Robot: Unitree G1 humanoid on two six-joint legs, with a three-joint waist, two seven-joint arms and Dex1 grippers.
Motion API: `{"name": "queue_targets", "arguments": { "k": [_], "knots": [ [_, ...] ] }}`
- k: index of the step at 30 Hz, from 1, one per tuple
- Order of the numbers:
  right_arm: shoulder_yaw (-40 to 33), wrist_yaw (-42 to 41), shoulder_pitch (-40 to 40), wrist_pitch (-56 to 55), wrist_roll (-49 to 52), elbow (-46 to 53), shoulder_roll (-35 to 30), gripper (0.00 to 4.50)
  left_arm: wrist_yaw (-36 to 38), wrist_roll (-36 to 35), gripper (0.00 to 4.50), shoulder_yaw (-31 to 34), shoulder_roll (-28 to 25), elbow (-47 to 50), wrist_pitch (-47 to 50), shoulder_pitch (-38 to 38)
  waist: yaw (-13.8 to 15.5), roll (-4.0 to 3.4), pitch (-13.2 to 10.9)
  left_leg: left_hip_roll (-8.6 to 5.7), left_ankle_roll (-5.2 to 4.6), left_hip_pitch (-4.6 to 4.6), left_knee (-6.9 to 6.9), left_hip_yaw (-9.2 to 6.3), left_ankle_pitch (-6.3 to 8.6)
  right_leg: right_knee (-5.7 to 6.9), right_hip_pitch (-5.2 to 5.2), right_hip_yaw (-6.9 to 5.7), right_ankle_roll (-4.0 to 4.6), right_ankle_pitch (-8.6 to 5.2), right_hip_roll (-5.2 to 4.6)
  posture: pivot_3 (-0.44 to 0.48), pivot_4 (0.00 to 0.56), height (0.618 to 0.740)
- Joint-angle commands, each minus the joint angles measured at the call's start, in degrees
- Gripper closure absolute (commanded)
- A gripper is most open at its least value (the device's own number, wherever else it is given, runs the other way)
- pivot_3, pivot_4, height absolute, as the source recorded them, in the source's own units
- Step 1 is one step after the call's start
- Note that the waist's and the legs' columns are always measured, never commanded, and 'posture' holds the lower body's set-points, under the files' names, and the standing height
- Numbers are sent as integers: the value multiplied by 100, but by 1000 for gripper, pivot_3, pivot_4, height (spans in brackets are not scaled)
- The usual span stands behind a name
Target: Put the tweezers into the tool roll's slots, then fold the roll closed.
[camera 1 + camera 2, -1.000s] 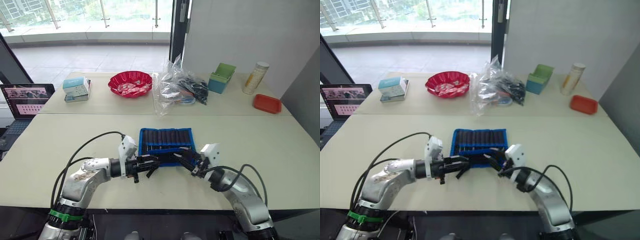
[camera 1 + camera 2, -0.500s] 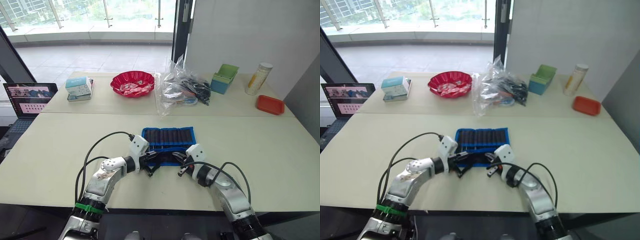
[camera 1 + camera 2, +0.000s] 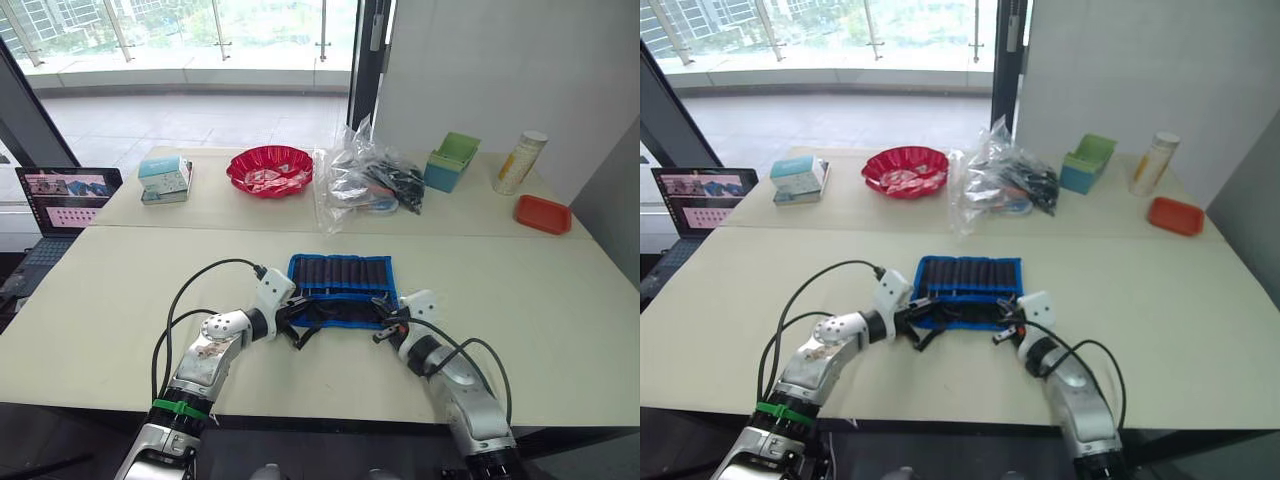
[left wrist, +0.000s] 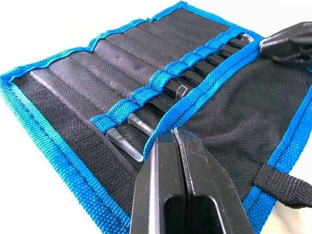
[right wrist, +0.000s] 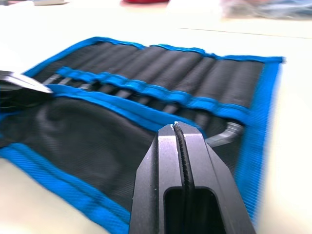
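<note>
The tool roll (image 3: 340,291) lay opened flat near the front middle of the bench (image 3: 120,290), its blue-edged near flap partly drawn up over the inner face. In the left wrist view the tweezers (image 4: 195,68) sat seated in the slots (image 4: 161,80), their black bodies tucked under the blue band and a couple of clear-capped tips poking out below it, so the loading part looked finished; an exact count could not be made. What was left, by my reading, was the fold: the flap covered only the lower portion, the upper row of pockets was exposed, and the black strap (image 4: 280,183) hung loose at one corner. The left gripper (image 3: 292,318) sat at the roll's 8 o'clock corner, its fingers pressed together on the blue hem of the flap, pinching the fabric. The right gripper (image 3: 388,322) sat at the 4 o'clock corner, fingers likewise pressed tight on the flap edge. Further out, at 12 o'clock from the roll, stood a clear plastic bag of tools (image 3: 365,180), with a red bowl (image 3: 266,169) at about 11 o'clock and a green box (image 3: 451,161) at 1 o'clock.
</note>
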State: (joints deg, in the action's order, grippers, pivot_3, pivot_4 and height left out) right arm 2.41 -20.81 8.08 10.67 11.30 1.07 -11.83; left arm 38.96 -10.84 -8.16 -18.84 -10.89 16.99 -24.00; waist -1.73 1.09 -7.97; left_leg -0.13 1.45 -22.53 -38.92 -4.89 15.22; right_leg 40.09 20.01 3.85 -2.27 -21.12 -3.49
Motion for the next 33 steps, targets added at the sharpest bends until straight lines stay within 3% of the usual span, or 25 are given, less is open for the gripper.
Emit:
{"name": "queue_targets", "arguments": {
  "k": [1, 7, 10, 18, 24, 30, 33],
  "knots": [
    [-114, 27, -161, 294, 23, 145, -83, 4482, 28, 17, 4500, 136, -92, -16, 26, -145, 0, 0, 0, 0, 0, 0, 0, 0, 0, 0, 0, 0, 0, 0, 1, 0, 150, 740],
    [-70, -357, 19, -78, 139, 787, -176, 4482, 494, -949, 4500, 628, -78, 846, 481, -292, -60, -1, -1, 3, -1, -24, 1, 3, 0, 2, 23, 5, 0, 0, 4, 0, 150, 740],
    [81, -591, 153, -171, -12, 856, -345, 4482, 482, -990, 4500, 629, -145, 1056, 710, -331, -78, -1, -1, 4, -1, -31, 1, 3, 1, 4, 25, 3, 0, 0, 5, 0, 150, 740],
    [807, -793, 811, -262, -639, 163, -374, 4482, 105, -325, 4500, -302, 155, 811, 1157, -340, -79, 0, -1, 1, -2, -30, 3, 11, 1, 0, 21, 1, 0, 0, 7, 0, 150, 740],
    [975, -698, 1031, -107, -1008, -459, -367, 4482, -455, 117, 4500, -409, 530, 13, 1085, -580, -52, 0, -1, 1, 4, -29, 1, 15, -3, 0, 21, -1, 0, 0, 6, 0, 150, 740],
    [826, -478, 598, 457, -1416, -383, -845, 4482, -583, 683, 4500, -761, 99, -338, 1741, -441, -53, 9, 21, 0, 2, -10, 2, 16, -1, -3, 5, 0, 0, 0, 5, 0, 150, 740],
    [426, -285, 274, 715, -1343, -156, -1071, 4482, -561, 570, 4500, -671, -99, -242, 2013, -77, -59, 6, 47, 5, -17, 71, 28, 8, 10, -53, -78, 2, 0, -1, 7, 0, 150, 740]
  ]
}}
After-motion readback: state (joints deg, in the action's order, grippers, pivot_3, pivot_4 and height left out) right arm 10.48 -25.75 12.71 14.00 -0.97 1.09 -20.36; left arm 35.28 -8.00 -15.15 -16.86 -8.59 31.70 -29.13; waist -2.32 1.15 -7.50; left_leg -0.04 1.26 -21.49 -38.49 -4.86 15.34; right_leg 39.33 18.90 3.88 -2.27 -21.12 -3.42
